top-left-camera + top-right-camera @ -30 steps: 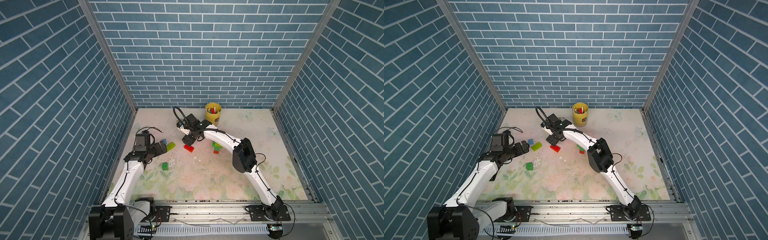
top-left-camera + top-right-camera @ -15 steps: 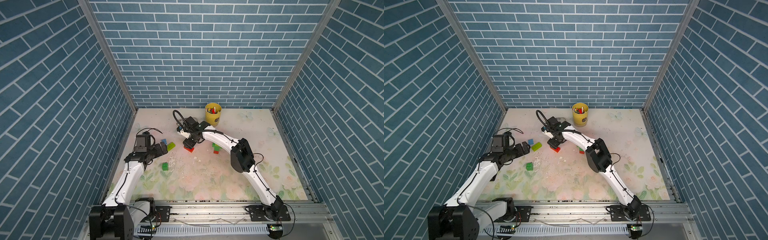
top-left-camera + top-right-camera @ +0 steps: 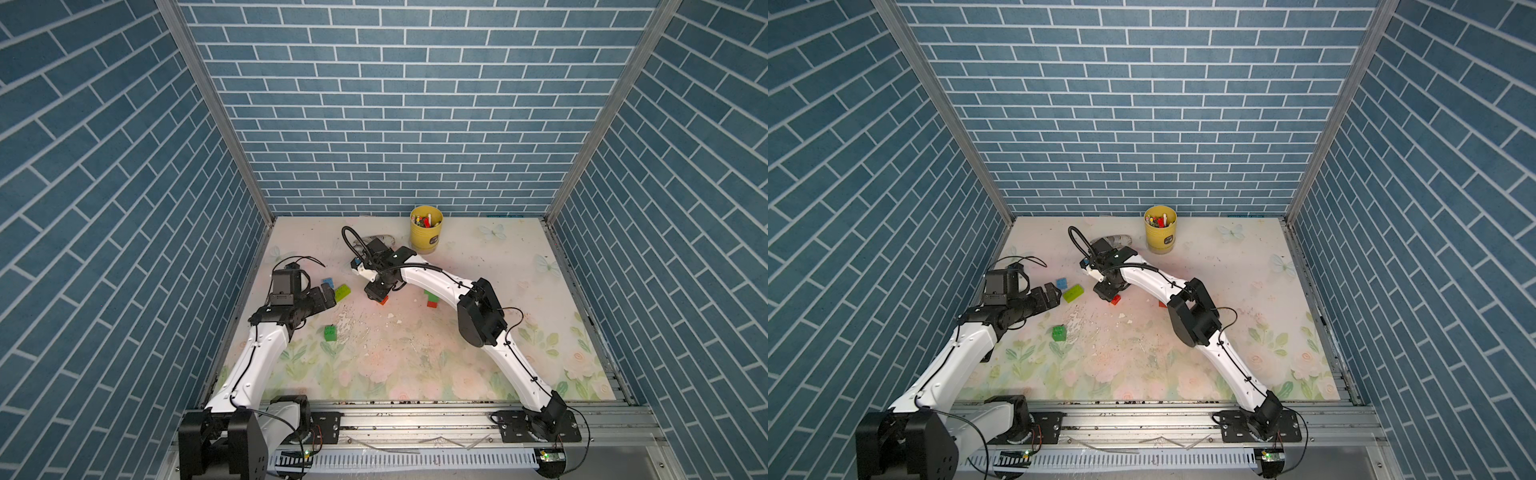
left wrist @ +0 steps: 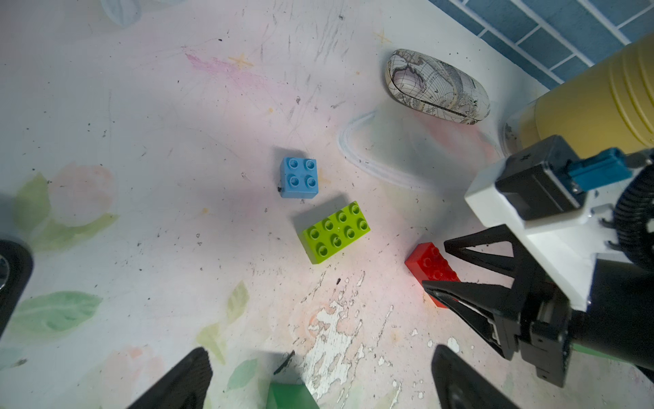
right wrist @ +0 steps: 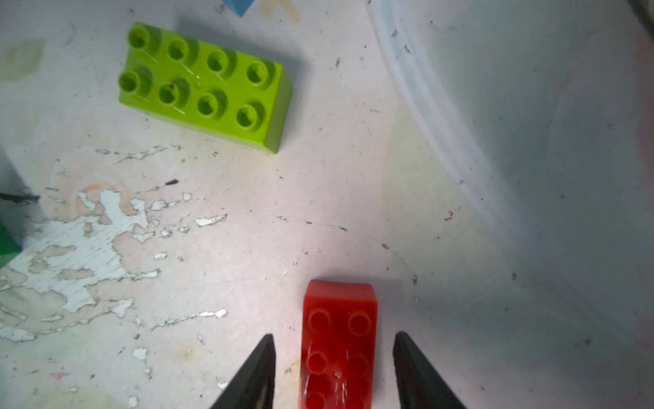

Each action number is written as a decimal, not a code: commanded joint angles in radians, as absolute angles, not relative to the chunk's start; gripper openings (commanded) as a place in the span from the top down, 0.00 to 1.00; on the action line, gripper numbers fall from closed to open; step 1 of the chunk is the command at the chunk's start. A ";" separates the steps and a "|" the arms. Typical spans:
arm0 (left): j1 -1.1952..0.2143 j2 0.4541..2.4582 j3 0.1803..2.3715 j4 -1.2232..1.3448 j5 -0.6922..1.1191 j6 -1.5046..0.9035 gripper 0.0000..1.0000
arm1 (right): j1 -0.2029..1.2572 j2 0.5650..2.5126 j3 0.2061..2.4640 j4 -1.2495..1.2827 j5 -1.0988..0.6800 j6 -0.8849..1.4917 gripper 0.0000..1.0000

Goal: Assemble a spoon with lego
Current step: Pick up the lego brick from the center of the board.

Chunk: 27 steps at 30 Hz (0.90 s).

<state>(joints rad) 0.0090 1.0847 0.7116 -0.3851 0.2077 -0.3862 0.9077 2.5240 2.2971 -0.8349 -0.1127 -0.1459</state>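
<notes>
Right wrist view: red brick [image 5: 338, 340] flat on the mat [image 5: 460, 248], studs up. The right gripper [image 5: 334, 335] straddles its long sides with slim gaps, not yet clenched, likely lined up for pickup. Its arm stretches low and far forward. Lime brick [image 5: 205, 85] lies loose nearby. Left gripper [image 4: 320, 354] is spread wide and empty, hovering.

Nothing legible shows anywhere. The yellow cup [image 3: 425, 243], beyond the right gripper [image 3: 376, 296], carries a dark label [image 3: 1168, 240] too small to read. The map-printed case [image 4: 437, 86] near it shows no readable lettering.
</notes>
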 commanded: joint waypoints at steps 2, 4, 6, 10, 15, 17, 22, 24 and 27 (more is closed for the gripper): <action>0.017 1.086 0.701 -0.385 0.216 -0.387 0.01 | 0.914 2.545 2.289 -0.862 -0.095 -0.138 0.49; 0.017 1.086 0.701 -0.385 0.217 -0.387 0.01 | 0.914 2.548 2.290 -0.863 -0.095 -0.143 0.51; 0.017 1.086 0.701 -0.385 0.217 -0.387 0.01 | 0.916 2.549 2.289 -0.863 -0.095 -0.150 0.52; 0.017 1.087 0.702 -0.382 0.218 -0.388 0.01 | 0.918 2.555 2.290 -0.865 -0.095 -0.156 0.54; 0.017 1.086 0.702 -0.381 0.219 -0.388 0.01 | 0.920 2.554 2.293 -0.866 -0.070 -0.162 0.59; 0.017 1.086 0.701 -0.382 0.219 -0.388 0.01 | 0.919 2.553 2.295 -0.866 -0.068 -0.169 0.64; 0.017 1.085 0.701 -0.383 0.230 -0.385 0.01 | 0.919 2.513 2.294 -0.876 -0.083 -0.195 0.73; 0.017 1.082 0.702 -0.383 0.243 -0.381 0.01 | 0.915 2.455 2.284 -0.886 -0.125 -0.229 0.73; 0.014 1.074 0.705 -0.384 0.265 -0.376 0.01 | 0.885 2.312 2.246 -0.887 -0.223 -0.301 0.74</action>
<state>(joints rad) 0.0090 1.0847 0.7116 -0.3836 0.2363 -0.3859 0.9012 2.4905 2.2589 -0.8494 -0.1287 -0.2199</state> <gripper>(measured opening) 0.987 0.333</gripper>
